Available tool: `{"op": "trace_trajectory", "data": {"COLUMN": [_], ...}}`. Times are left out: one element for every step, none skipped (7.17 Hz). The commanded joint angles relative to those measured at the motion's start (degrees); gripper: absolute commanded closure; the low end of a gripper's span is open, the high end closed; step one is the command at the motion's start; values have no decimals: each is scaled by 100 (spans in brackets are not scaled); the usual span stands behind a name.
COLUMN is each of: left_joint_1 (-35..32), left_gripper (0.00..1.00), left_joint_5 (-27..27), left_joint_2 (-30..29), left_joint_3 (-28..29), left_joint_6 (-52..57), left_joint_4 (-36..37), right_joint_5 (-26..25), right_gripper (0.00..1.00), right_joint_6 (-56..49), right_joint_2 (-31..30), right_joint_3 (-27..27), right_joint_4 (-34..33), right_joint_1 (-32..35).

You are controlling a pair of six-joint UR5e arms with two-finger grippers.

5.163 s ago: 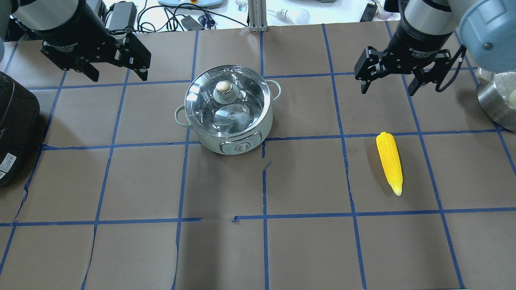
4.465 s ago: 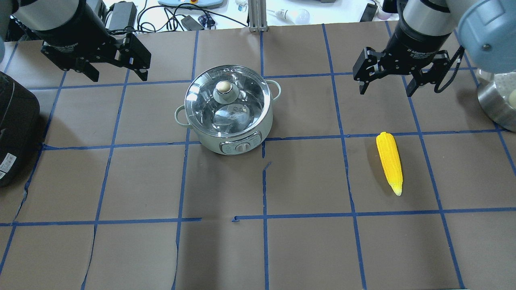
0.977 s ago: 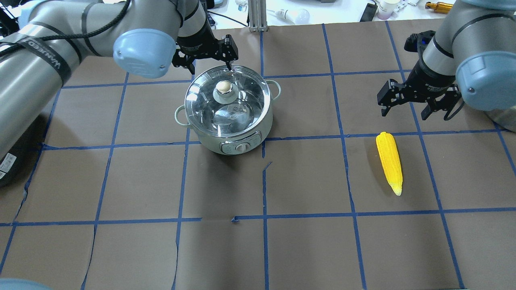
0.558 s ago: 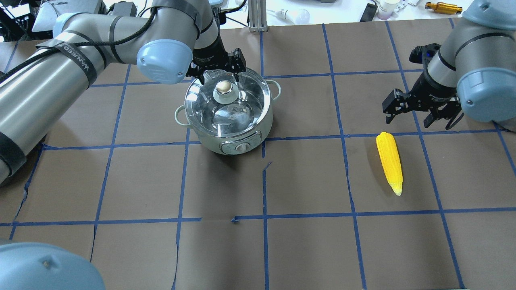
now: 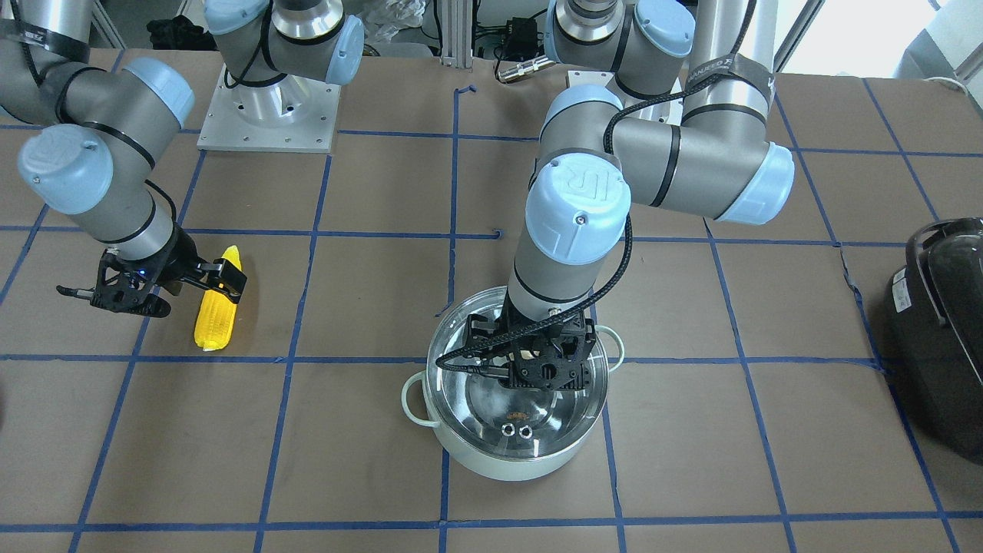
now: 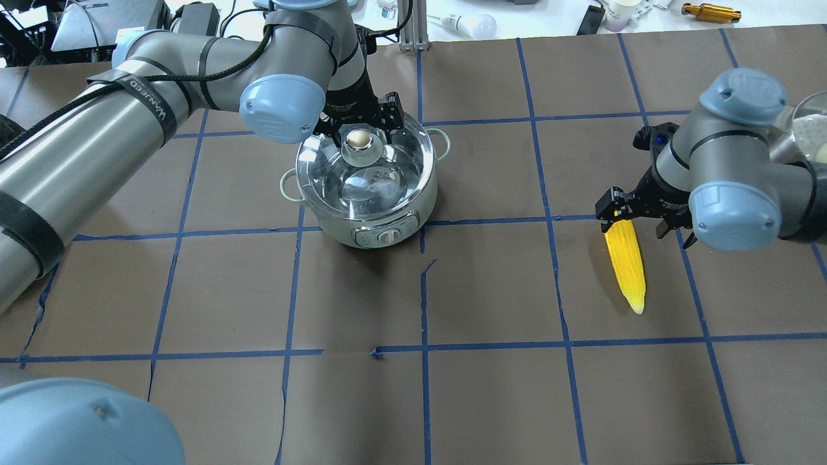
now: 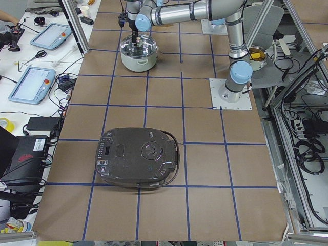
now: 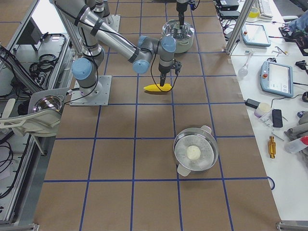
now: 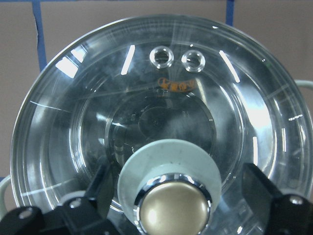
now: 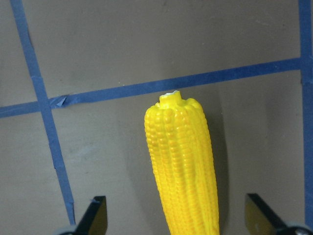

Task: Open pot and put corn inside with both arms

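Note:
The pale mint-green pot (image 6: 336, 229) stands mid-table with its glass lid (image 9: 146, 93) on. My left gripper (image 6: 359, 128) is open, its fingers (image 9: 266, 196) on either side of the lid's brass-topped knob (image 9: 171, 213) with gaps between. It also shows over the pot (image 5: 507, 461) in the front view (image 5: 530, 369). The yellow corn (image 6: 628, 268) lies flat at the right. My right gripper (image 6: 641, 223) is open and is above the corn's thick end (image 10: 181, 156), fingers (image 10: 95, 218) apart from it. The corn also shows in the front view (image 5: 213, 326).
A black appliance with a handle (image 5: 941, 322) sits at the table's end on my left; it also shows in the exterior left view (image 7: 138, 156). A steel bowl with a white ball (image 8: 195, 151) stands on my right, beyond the corn.
My left gripper has moved over the lid so that its fingers flank the knob. My right gripper has come down over the corn's thick end. Both stay open.

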Motion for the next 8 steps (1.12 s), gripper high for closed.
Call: {"op": "trace_trajectory", "data": {"left_joint_1": [-12, -12, -12, -12, -21, -21, 14, 110], "left_gripper": [27, 46, 77, 82, 84, 88, 90, 90], "left_joint_5": [5, -21, -21, -21, -30, -30, -30, -21], "left_joint_2": [26, 44, 96, 97, 201, 220, 298, 464], "left_joint_3": [-16, -7, -7, -7, 10, 28, 80, 316], "left_joint_6": [4, 4, 4, 4, 13, 21, 48, 65], "left_joint_4": [-63, -63, -80, -81, -89, -116, -116, -438], "right_joint_5": [5, -4, -4, -56, -74, -65, -74, -83], "right_gripper": [0, 0, 0, 0, 0, 0, 0, 3], "right_joint_6": [7, -10, -10, -80, -246, -361, -492, -537], "right_joint_2": [116, 125, 203, 282, 379, 415, 467, 581], "right_joint_3": [138, 216, 304, 296, 305, 305, 305, 305], "right_joint_4": [-161, -161, -213, -301, -597, -644, -644, -705], "right_joint_1": [2, 20, 29, 20, 20, 20, 20, 20]}}
